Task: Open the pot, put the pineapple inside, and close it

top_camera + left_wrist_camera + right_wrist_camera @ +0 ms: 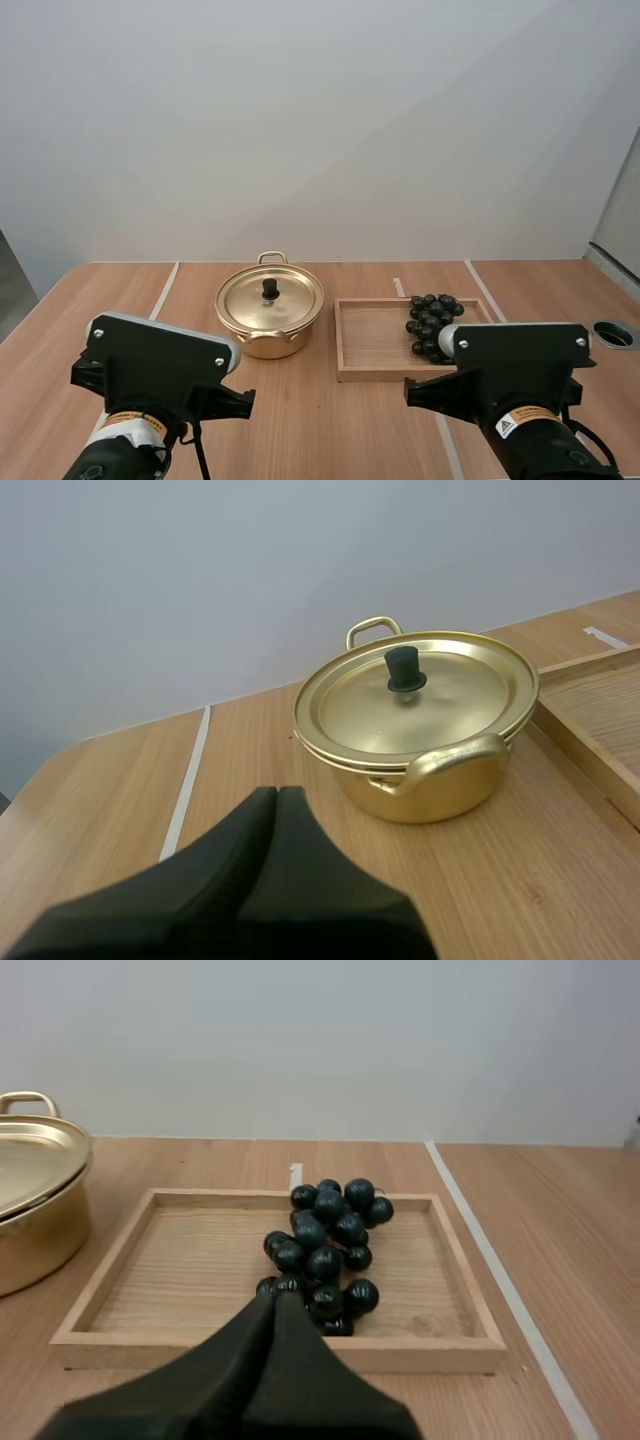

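A gold pot [270, 318] [430, 750] stands mid-table with its lid [270, 297] [415, 692] on; the lid has a black knob [270, 288] [405, 669]. To its right a wooden tray [372, 342] [170, 1270] holds a bunch of dark grapes [431, 322] [325, 1250] in its right half. No pineapple is visible. My left gripper [277, 795] is shut on nothing, short of the pot on its near left side. My right gripper [277, 1300] is shut on nothing, at the tray's near edge in front of the grapes. Both arms sit at the table's near edge.
The pot's edge [40, 1210] lies left of the tray. White lines [163, 290] [483, 290] run across the wooden table. A round dark grommet [612, 333] sits at the right edge.
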`<state>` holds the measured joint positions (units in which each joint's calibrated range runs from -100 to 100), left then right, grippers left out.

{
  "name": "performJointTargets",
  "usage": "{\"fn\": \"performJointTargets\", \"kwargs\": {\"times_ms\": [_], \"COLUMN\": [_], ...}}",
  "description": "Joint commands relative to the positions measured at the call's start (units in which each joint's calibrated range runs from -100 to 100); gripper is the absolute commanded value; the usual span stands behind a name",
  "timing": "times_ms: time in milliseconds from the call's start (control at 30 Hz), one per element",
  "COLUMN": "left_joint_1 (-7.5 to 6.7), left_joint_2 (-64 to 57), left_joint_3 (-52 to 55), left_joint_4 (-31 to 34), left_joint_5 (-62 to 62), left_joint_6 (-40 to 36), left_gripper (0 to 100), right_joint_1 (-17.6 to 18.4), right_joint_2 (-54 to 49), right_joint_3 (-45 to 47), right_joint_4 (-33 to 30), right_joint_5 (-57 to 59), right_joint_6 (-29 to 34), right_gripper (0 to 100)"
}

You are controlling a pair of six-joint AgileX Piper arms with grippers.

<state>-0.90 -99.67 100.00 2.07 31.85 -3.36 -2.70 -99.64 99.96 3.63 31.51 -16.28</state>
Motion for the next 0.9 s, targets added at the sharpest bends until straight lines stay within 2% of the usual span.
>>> {"fn": "performJointTargets", "kwargs": {"times_ms": [0,167,400,867], "left_joint_1": [0.24,0.65,0.65,0.65], "left_joint_2": [-0.3,-0.3,-0.3,-0.3], "left_joint_3": [0.0,0.0,0.0,0.0], "left_joint_4": [0.1,0.1,0.1,0.1], "left_joint_5": [0.1,0.1,0.1,0.1], "left_joint_6": [-0.6,-0.6,-0.6,-0.6], "left_gripper": [0,0,0,0], "right_joint_1": [0.1,0.3,2.0,2.0], "right_joint_2": [-0.4,-0.4,-0.4,-0.4], "right_joint_3": [0.0,0.0,0.0,0.0], "right_joint_4": [-6.7,-6.4,-6.1,-6.0], "right_joint_5": [-2.0,-2.0,-1.0,-0.9], "right_joint_6": [7.9,8.5,5.5,5.9], "right_gripper": [0,0,0,0]}}
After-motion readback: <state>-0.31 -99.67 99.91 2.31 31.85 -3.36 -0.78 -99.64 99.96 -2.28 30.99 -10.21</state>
